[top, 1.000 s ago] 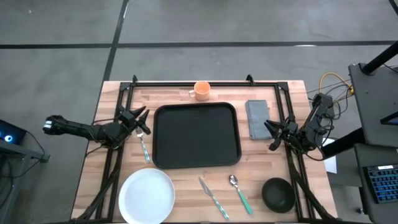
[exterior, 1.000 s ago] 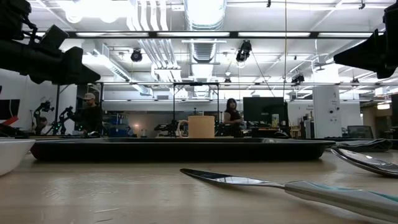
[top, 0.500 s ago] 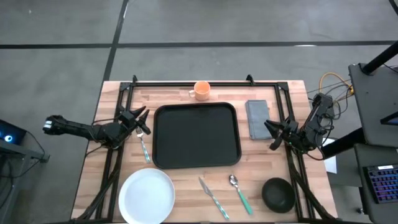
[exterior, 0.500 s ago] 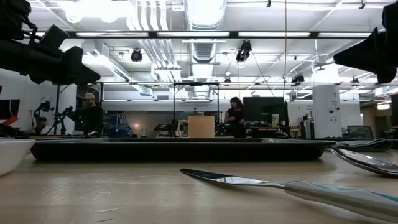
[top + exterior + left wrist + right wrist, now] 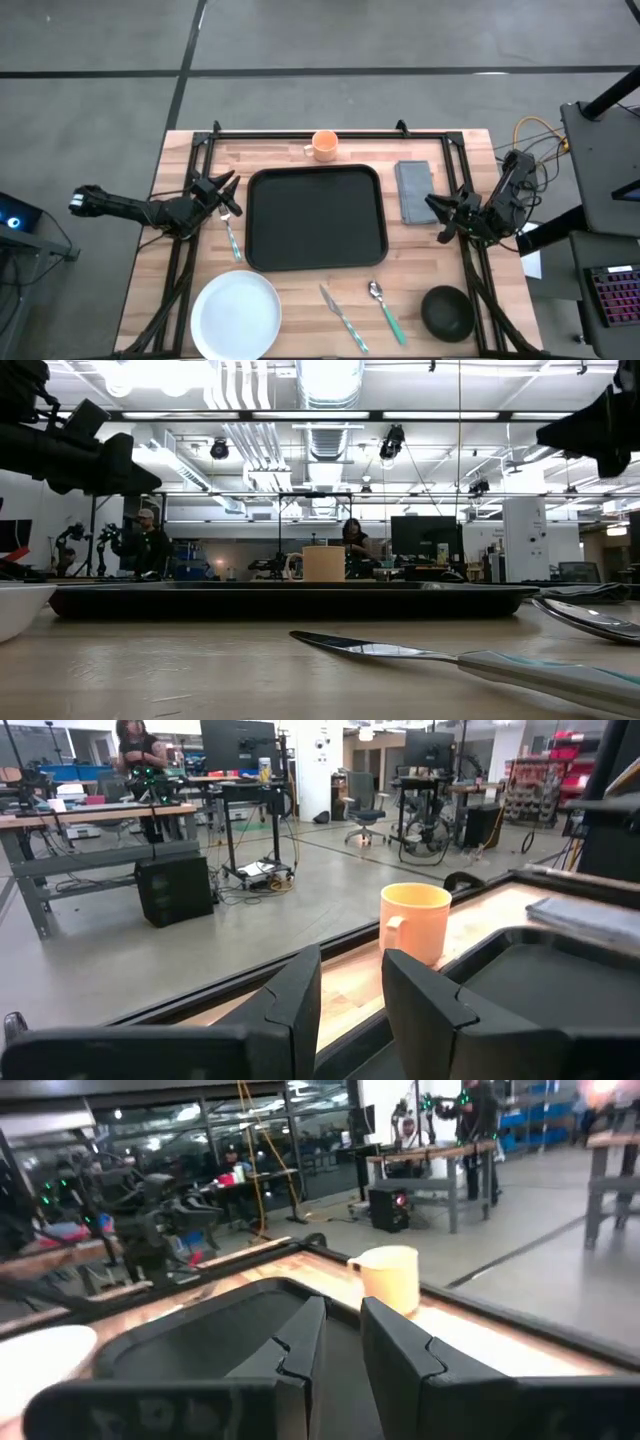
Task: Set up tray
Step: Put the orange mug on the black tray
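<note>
The black tray [image 5: 315, 218] lies flat in the middle of the table and shows as a dark slab in the low view [image 5: 290, 600]. My left gripper [image 5: 228, 195] hovers open just off the tray's left edge, above the head of a fork [image 5: 233, 238]. In its wrist view the left gripper [image 5: 350, 960] looks past its fingers at the orange cup [image 5: 413, 922]. My right gripper [image 5: 437, 217] hangs open off the tray's right edge, beside the grey napkin [image 5: 413, 190]. Its wrist view has the right gripper [image 5: 343, 1305] looking across the tray [image 5: 220, 1325]. Neither gripper touches anything.
A white plate [image 5: 237, 313] sits near the front left corner. A knife [image 5: 343, 318], a green-handled spoon [image 5: 385, 308] and a black bowl [image 5: 447, 311] lie along the near edge. The orange cup [image 5: 324, 145] stands behind the tray. People move in the room beyond.
My right gripper has risen a little, as the low view shows. A person in the room behind the table has walked toward the left. Nothing on the table has moved.
</note>
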### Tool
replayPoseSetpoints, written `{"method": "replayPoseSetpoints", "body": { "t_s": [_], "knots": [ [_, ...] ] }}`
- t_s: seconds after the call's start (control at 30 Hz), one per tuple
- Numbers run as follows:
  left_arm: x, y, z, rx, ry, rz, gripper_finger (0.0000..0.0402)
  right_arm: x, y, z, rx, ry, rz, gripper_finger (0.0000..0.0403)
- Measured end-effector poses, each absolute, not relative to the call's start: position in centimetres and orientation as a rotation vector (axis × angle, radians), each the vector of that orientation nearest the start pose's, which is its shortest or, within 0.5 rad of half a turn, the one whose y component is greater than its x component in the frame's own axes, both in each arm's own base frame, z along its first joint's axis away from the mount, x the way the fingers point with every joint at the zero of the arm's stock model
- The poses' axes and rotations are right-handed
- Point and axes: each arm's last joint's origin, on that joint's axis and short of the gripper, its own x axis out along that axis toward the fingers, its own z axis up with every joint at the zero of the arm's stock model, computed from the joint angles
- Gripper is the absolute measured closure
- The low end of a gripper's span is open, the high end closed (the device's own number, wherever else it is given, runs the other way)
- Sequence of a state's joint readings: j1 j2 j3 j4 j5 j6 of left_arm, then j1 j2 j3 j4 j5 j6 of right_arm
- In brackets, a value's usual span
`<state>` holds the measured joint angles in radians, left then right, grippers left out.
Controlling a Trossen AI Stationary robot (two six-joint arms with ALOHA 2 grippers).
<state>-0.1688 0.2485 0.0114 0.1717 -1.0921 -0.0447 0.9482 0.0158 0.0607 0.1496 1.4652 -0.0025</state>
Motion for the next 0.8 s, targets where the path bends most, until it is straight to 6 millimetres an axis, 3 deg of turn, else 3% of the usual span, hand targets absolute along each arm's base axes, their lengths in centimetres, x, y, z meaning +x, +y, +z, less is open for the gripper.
{"method": "replayPoseSetpoints", "body": {
  "t_s": [0.3,0.67,0.8],
  "knots": [
    [10.0,0.9,16.5,-0.039,0.006,0.923,0.0311,6.0,3.4,20.9,0.226,-0.086,-0.523,0.0344],
    [10.0,0.9,16.6,-0.043,0.0,0.921,0.031,6.0,3.4,20.6,0.136,-0.058,-0.528,0.0344],
    [10.1,0.9,16.9,-0.118,-0.049,0.901,0.031,6.0,3.5,20.6,0.124,-0.055,-0.528,0.0344]
  ]
}}
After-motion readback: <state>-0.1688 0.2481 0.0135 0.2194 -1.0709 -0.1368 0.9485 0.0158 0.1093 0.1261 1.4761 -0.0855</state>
